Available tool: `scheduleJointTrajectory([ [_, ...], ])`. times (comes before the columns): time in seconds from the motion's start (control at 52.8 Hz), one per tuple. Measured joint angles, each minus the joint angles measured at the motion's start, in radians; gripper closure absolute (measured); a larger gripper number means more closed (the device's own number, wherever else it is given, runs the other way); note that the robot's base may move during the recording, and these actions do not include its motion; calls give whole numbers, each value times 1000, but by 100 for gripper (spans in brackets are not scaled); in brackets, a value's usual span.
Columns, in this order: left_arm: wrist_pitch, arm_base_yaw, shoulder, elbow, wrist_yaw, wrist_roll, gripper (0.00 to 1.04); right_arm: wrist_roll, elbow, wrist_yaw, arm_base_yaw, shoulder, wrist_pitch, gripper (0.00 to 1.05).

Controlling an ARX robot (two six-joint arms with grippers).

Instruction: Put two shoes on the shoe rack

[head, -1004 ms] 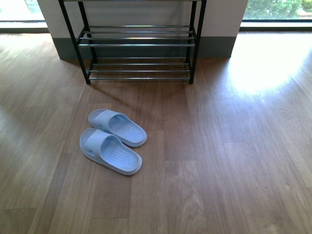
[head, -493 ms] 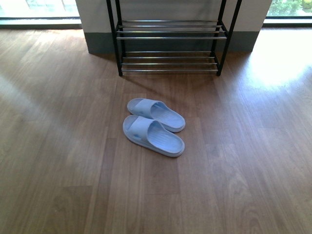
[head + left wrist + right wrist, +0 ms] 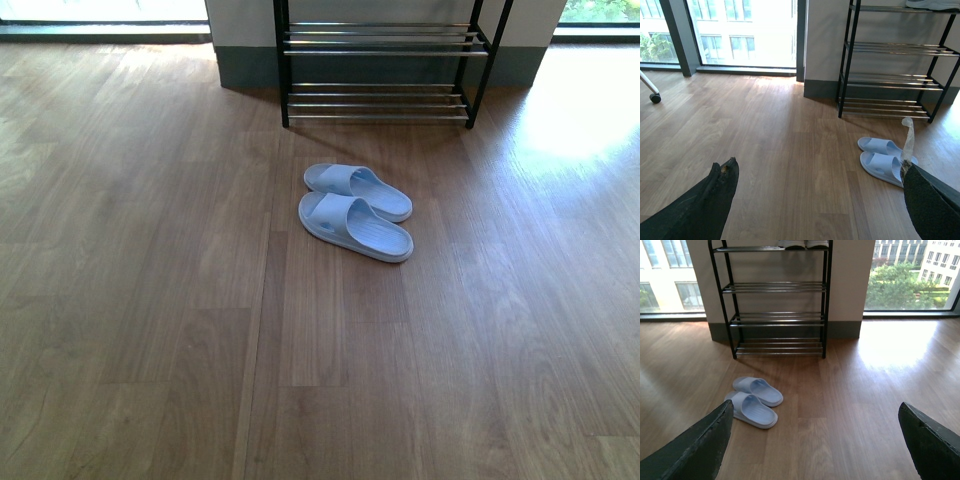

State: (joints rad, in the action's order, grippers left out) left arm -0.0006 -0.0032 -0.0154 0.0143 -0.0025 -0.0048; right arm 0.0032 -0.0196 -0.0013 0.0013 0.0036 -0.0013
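could shove the pale blue slides (image 3: 345, 218) away across the smooth wood floor (image 3: 150, 300) by reaching too low and fast. could bump the shoe rack (image 3: 380, 52) rods too. slides side by side on the floor, near the rack's front, not on it yet. left pincer (image 3: 817, 167) and right pincer (image 3: 815, 410) spread wide, holding nothing. white-soled shoes (image 3: 796, 244) up on the top shelf. chair wheel (image 3: 655, 98) far left. nothing in the way.
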Motion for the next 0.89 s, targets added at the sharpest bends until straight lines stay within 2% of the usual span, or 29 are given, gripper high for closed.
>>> scheduleJointTrajectory([
  [0.891, 0, 0, 0, 0, 3, 0, 9, 0, 0, 4, 0, 0, 0, 9],
])
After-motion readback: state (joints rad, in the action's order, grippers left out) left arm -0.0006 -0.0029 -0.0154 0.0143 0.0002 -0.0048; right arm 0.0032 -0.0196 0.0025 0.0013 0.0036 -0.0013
